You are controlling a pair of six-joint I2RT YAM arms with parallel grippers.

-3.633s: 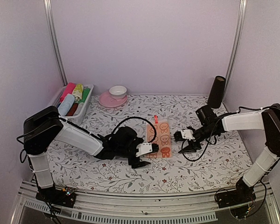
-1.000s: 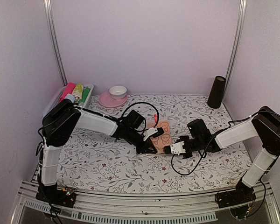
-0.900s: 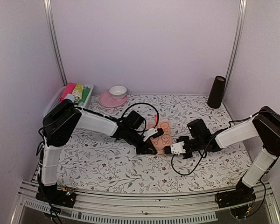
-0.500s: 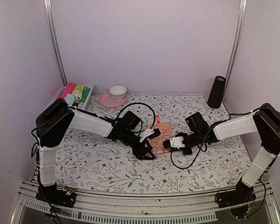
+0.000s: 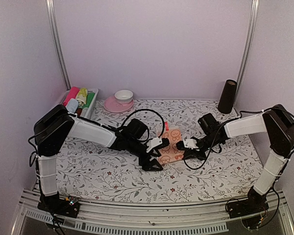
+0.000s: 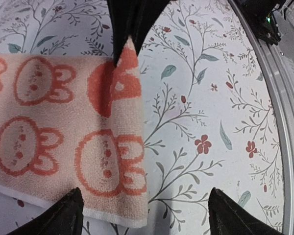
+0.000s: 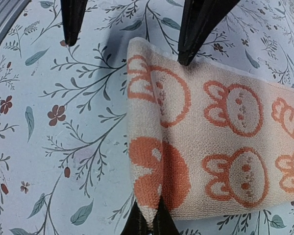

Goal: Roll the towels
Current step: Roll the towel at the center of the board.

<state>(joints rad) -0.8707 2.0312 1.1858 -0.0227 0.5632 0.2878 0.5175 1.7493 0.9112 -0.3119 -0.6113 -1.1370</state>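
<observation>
The soft peach-orange towel (image 7: 225, 127) bears orange rabbit faces (one solid); the white table sheet (image 6: 196, 98) shows grey-green sprigs, red flowers.

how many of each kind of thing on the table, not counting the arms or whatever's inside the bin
peach towel: 1
pink saucer: 1
white cup: 1
black cylinder: 1
white bin: 1
total: 5

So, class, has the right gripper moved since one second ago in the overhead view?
Yes. The right gripper has shifted toward the back of the table, nearer the black cylinder, pinching the towel.
</observation>
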